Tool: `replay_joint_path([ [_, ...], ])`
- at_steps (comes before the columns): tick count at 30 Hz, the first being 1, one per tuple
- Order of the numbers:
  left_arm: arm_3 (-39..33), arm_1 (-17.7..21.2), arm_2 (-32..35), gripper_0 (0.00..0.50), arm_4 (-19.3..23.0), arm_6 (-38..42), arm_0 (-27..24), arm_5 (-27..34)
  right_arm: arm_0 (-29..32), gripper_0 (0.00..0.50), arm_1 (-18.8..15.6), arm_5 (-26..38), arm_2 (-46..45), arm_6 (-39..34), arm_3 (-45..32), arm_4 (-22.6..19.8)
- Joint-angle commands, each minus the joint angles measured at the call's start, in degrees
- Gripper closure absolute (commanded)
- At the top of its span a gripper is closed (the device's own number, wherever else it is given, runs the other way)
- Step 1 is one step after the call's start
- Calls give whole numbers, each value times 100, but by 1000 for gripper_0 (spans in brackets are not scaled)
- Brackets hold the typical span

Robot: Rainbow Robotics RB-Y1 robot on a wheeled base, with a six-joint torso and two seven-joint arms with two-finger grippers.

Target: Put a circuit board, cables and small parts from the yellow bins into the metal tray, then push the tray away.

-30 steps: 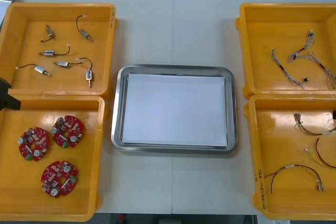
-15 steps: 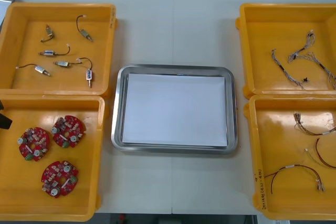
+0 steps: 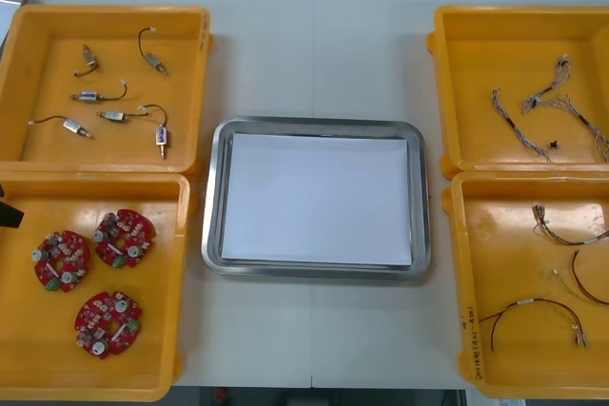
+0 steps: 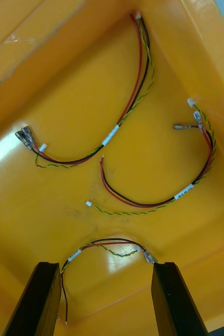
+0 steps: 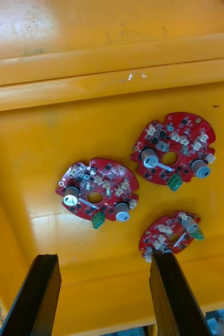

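Observation:
Three round red circuit boards lie in the near left yellow bin. My left gripper hangs open above that bin. One board lies just beyond its fingers and a smaller-looking one sits by the tip of one finger. A black corner of this gripper pokes in at the left edge of the front view. My right gripper is open over the near right bin, above red, black and yellow cables. The metal tray, white inside, holds nothing.
Small metal parts with short leads lie in the far left bin. Twisted blue and white cables lie in the far right bin. The near right bin holds red and yellow cables.
The left gripper has drawn back toward the left edge of the front view. The dark tip at the right edge has slipped out of that view.

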Motion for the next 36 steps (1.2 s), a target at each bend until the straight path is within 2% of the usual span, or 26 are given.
replay_joint_path([
  [1, -4, 413, 57, 0, 84, -992, 369, -324, 309, 0, 154, 16, 7, -804, -173, 146],
  [7, 13, 483, 57, 0, 137, -1168, 579, -649, 547, 0, 163, 16, 253, -1463, -164, 296],
  [14, 312, 554, -198, 0, 172, -1792, 685, -1308, 573, 0, 163, -208, 464, -2025, 108, 384],
  [22, 699, 580, -453, 0, 207, -2337, 703, -1756, 582, 0, 163, -736, 464, -2078, 548, 498],
  [29, 769, 650, -822, 0, 111, -2363, 711, -2178, 617, 0, 163, -1219, 507, -2122, 961, 595],
  [36, 813, 694, -980, 0, 102, -2407, 905, -2618, 617, 0, 163, -1325, 587, -2280, 1277, 647],
])
